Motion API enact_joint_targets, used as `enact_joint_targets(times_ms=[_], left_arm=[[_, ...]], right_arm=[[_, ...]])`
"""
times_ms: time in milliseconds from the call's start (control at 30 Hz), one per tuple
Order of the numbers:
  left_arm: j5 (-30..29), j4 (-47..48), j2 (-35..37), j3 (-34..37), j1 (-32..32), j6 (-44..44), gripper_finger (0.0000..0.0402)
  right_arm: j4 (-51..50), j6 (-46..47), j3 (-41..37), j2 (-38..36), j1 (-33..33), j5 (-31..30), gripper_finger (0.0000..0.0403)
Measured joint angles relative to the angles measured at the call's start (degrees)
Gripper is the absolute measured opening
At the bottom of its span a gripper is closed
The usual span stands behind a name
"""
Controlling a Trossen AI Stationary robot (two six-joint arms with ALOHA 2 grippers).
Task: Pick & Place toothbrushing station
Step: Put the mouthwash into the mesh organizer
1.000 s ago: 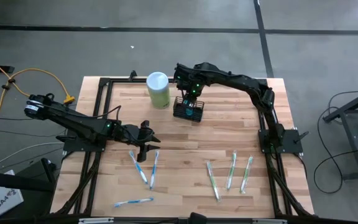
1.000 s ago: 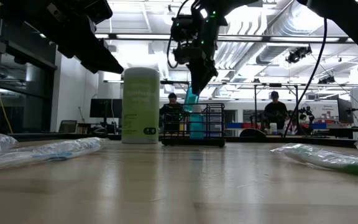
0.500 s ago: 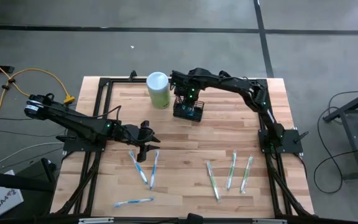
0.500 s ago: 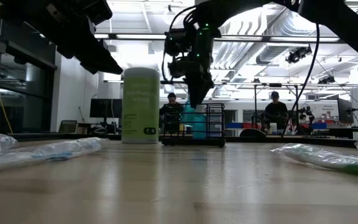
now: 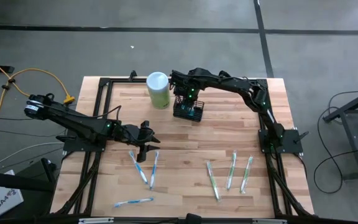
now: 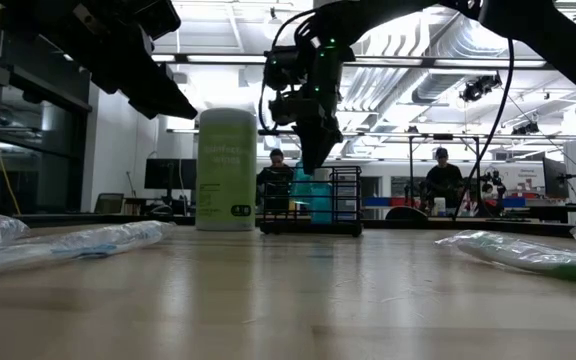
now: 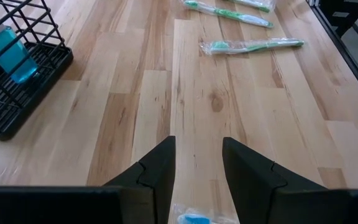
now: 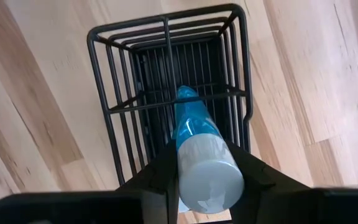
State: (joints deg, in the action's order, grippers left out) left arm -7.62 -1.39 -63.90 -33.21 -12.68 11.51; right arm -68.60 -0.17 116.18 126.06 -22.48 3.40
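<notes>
Right wrist view: right end effector [image 8: 205, 180] grips a blue tube [image 8: 199, 155] lowered into the toothbrushing station [image 8: 166, 81]
The black wire station stands at the desk's [image 5: 229, 134] far edge beside a pale green canister [image 6: 226, 170], whose label is unreadable. Left end effector [image 7: 197, 180] hovers empty, fingers apart, over a wrapped toothbrush [image 7: 194, 218] cut off by the frame
</notes>
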Motion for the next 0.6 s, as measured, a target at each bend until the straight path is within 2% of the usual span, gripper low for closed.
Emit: enact_joint_targets(times_ms=[600], left_arm=[[0.1, -0.2, 0.0, 0.0, 0.0, 0.1, 0.0127]], right_arm=[[0.6, 0.4, 0.0, 1.0, 0.7, 0.0, 0.0084]])
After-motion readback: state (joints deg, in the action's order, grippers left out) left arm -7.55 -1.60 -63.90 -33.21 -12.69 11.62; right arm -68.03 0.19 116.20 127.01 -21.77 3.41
